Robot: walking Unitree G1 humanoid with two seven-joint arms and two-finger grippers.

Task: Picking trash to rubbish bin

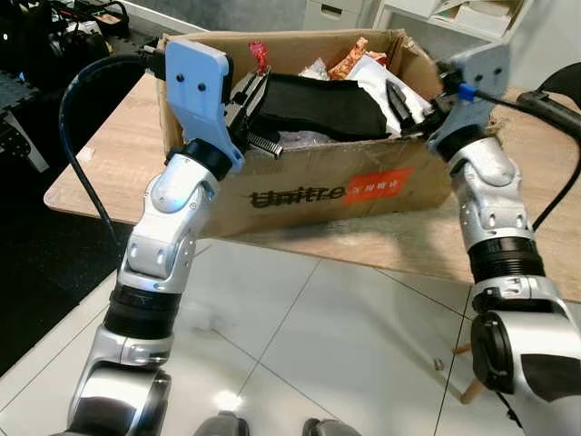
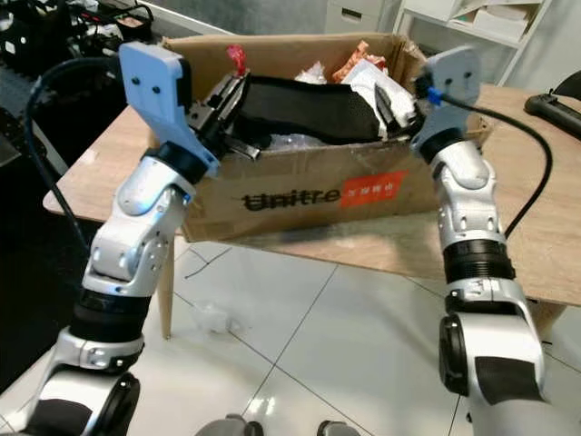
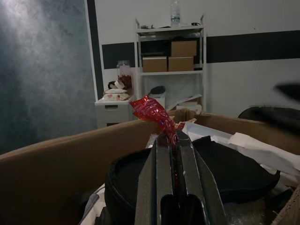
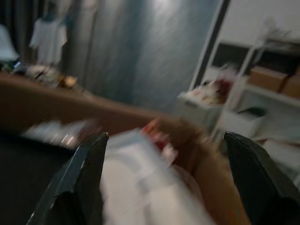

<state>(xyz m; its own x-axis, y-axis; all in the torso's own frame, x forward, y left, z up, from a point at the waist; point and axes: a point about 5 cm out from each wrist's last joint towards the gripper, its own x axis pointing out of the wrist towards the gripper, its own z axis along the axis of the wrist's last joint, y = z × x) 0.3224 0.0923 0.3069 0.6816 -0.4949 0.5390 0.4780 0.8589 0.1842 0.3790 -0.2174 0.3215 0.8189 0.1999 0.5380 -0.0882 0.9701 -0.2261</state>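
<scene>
A wooden table point(image 1: 109, 154) over white floor tiles carries an open cardboard box point(image 1: 336, 186) stuffed with trash. Both silver arms reach up and forward over its near wall. The left gripper point(image 3: 171, 140) hangs over the box's left end, jaws pressed together on a red wrapper point(image 3: 154, 112). The right gripper point(image 1: 399, 102) sits at the right end above white packaging point(image 1: 377, 73), jaws spread wide apart.
</scene>
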